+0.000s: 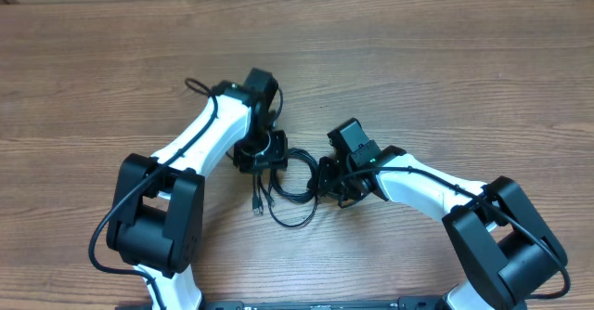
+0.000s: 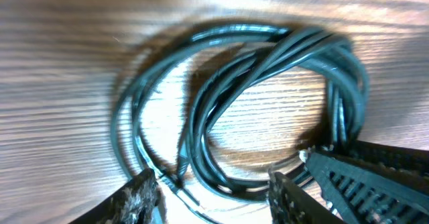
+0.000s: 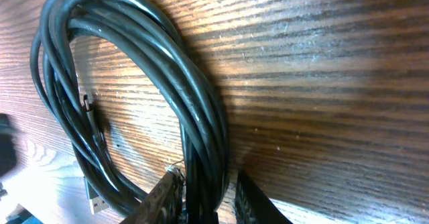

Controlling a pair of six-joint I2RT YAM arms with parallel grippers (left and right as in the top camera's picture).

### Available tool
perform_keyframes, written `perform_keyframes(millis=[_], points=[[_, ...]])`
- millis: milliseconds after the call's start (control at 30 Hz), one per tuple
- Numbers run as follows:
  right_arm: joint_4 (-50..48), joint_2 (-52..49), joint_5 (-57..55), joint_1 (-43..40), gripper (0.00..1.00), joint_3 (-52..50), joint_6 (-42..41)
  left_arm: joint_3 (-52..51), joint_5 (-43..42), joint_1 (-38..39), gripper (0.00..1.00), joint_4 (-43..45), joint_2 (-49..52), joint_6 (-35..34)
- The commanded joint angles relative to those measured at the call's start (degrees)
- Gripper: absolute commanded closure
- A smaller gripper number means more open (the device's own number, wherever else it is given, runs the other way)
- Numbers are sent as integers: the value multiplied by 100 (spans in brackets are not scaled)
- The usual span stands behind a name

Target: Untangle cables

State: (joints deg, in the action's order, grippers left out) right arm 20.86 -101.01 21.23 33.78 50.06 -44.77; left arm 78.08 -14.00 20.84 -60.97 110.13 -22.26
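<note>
Cables (image 1: pixel 295 189) are lying coiled on the worktop (image 1: pixel 445 69) between both arms. Right gripper (image 3: pixel 204 200) is pinching the coil's right-side bundle. Left gripper (image 2: pixel 214 194) is hanging half-open, straddling left-side strands, gripping nothing.

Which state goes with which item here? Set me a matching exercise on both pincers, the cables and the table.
Column one:
1. left pincer
2. right pincer
3. cables
4. table

Column two:
A. black, coiled in loops on the wood
B. jaws apart, strands lying between them
C. brown, with wood grain
D. closed on a bundle of strands

Pairs: 1-B, 2-D, 3-A, 4-C
</note>
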Motion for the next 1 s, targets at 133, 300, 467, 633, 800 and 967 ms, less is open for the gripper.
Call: perform_keyframes(millis=[133, 300, 467, 633, 800, 967], points=[[22, -44, -20, 2, 76, -35, 22, -70, 844, -37, 47, -352, 39, 144], [22, -44, -20, 2, 75, -35, 22, -321, 1045, -35, 42, -289, 39, -87], [20, -44, -20, 2, 75, -35, 22, -750, 1058, -35, 40, 74, 39, -286], [15, -44, -22, 2, 75, -35, 22, -1248, 990, -31, 52, 704, 42, -374], [17, -44, -22, 2, 75, -35, 22, -1552, 1305, -28, 80, 1078, 42, -372], [17, -44, -20, 2, 75, -35, 22, -1700, 2533, -28, 84, 1309, 44, -372]])
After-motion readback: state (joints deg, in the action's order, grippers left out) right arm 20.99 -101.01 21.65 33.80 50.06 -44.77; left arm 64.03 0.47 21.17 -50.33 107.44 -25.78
